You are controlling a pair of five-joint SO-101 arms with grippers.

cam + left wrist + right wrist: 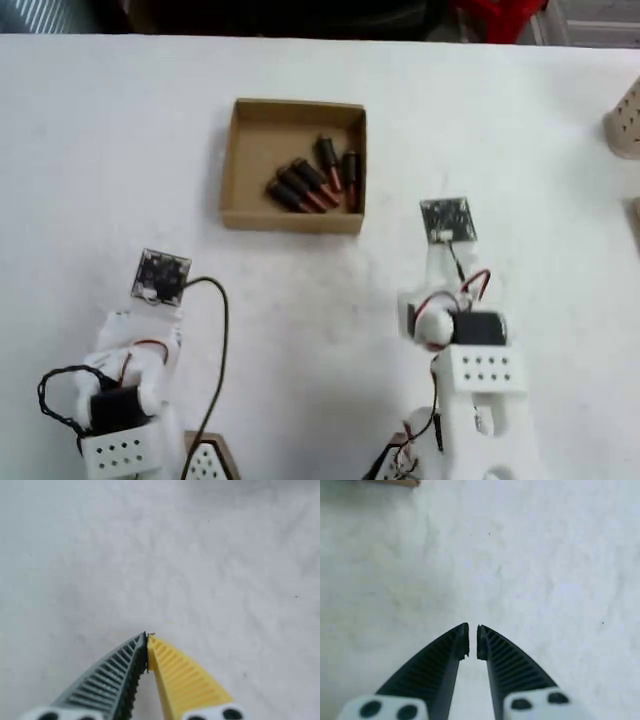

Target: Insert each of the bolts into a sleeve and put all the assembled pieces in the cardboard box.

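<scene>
Since the assembled pieces (315,182) already lie inside the cardboard box (262,145), about five dark sleeves with reddish bolt ends, bunched toward the box's right wall and flat on its floor, the step in hand reads as wrap-up, not another insertion. That's a judgement; the exact count is hard to confirm.

Left tool (147,645): grey and yellow fingers pressed together at the tips, holding nothing, over bare counter (520,130). Right tool (472,642): black fingers drawn in to a thin slit, nothing between them. A corner of the box shows at the far edge of the right wrist view.

In the high view the left arm sits off the box's near-left corner and the right arm off its near-right corner, both well apart from the box.

Doing it well:
- Keep both tools closed and away from the box so no wall gets nudged.
- Bring the arms to rest on the base side of the box, not across its opening.
- Check that the pieces sit below the box rim, with none leaning on a wall.
- If a bolt looks half-seated, re-grip it by the sleeve, not by the bolt end.
</scene>
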